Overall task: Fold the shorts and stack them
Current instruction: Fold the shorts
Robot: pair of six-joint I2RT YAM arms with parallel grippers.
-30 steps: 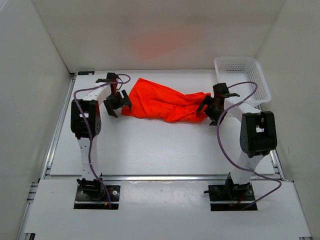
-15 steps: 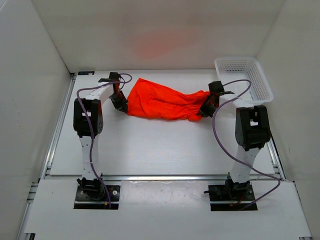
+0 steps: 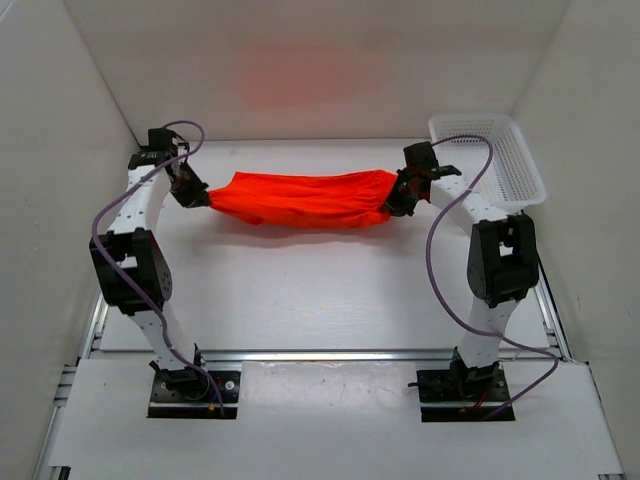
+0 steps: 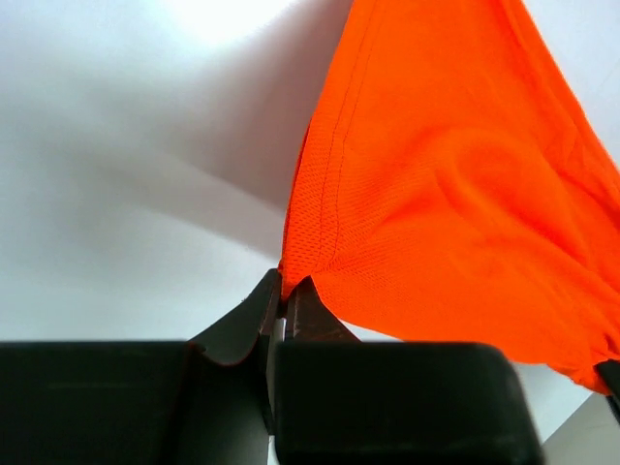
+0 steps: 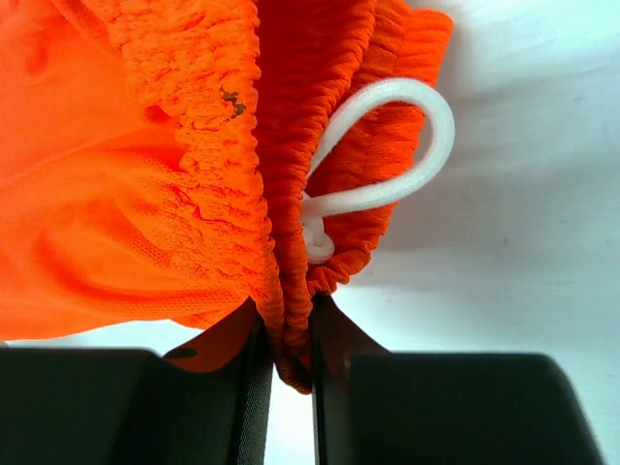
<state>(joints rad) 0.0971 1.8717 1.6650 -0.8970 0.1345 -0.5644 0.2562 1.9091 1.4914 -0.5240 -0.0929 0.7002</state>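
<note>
Shorts (image 3: 300,198) span between my two end effectors at the far side of the surface (image 3: 300,290). They are stretched sideways into a long orange-red band that sags slightly in the middle.

Left end effector (image 3: 206,196): fingers pressed together on a corner of the thin fabric. In the left wrist view a stitched hem (image 4: 334,165) runs up from the pinch.

Right end effector (image 3: 392,204): clamped on the gathered elastic waistband (image 5: 218,145), with a loop of white drawstring (image 5: 397,145) just beside the pinch.

Cloth at my left end sits above the surface and casts a shadow on it. Whether the sagging middle touches the surface, I cannot tell.

White basket (image 3: 520,175) stands at the far right corner, just beyond my right arm.
</note>
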